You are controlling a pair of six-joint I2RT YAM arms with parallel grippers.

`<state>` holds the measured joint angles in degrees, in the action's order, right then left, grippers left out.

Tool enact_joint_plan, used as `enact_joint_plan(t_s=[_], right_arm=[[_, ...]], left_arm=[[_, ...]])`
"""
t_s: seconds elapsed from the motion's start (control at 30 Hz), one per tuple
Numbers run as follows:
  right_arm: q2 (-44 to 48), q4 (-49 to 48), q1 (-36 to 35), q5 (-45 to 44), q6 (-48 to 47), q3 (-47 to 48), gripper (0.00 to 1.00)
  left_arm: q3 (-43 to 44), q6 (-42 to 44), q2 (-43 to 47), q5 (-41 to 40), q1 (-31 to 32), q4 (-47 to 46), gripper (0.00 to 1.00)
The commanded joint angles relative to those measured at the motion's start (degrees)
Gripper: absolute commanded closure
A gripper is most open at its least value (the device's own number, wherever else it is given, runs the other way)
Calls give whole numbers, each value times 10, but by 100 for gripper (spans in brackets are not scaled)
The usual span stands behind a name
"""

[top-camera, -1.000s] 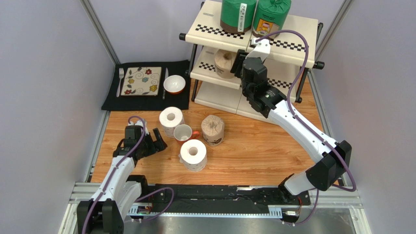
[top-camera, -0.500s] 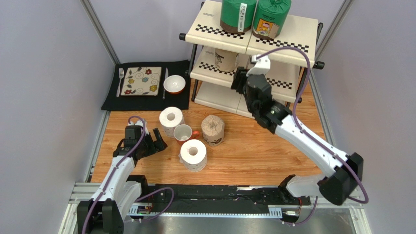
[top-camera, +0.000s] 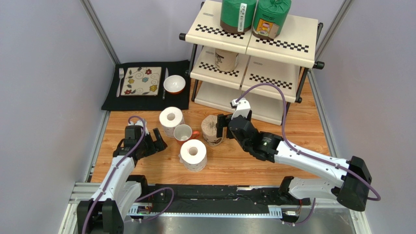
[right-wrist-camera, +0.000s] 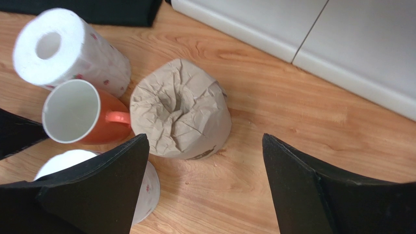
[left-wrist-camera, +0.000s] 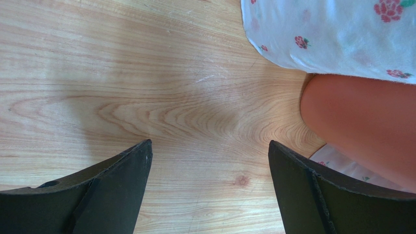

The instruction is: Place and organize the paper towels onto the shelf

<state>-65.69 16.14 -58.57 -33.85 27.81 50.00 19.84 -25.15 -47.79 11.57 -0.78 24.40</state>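
While the right pincer (right-wrist-camera: pixel 204 141) hangs wide open over the tan roll (right-wrist-camera: pixel 180 114), the left pincer (left-wrist-camera: pixel 209 146) sits open beside the mug (left-wrist-camera: pixel 361 117)
Both hold nothing

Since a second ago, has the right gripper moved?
Yes. The right gripper came away from the shelf toward the near edge, now beside the tan roll.
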Motion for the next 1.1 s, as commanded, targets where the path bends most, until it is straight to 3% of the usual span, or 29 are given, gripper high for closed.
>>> enact_joint_plan(t_s=[0.0,0.27,0.87,1.03,1.07], right_arm=[[-28,-4,14,-5,77,10,10],[-113,-7,78,88,128,38,10],[-175,-25,93,139,132,48,15],[-217,9,95,142,140,79,21],[-218,11,94,142,140,82,28]], left_arm=[[-8,5,-3,6,-1,-6,3],[-6,5,1,5,1,-5,3],[-7,6,3,3,1,-5,3],[-7,6,3,3,2,-5,3],[-7,6,5,3,1,-5,3]])
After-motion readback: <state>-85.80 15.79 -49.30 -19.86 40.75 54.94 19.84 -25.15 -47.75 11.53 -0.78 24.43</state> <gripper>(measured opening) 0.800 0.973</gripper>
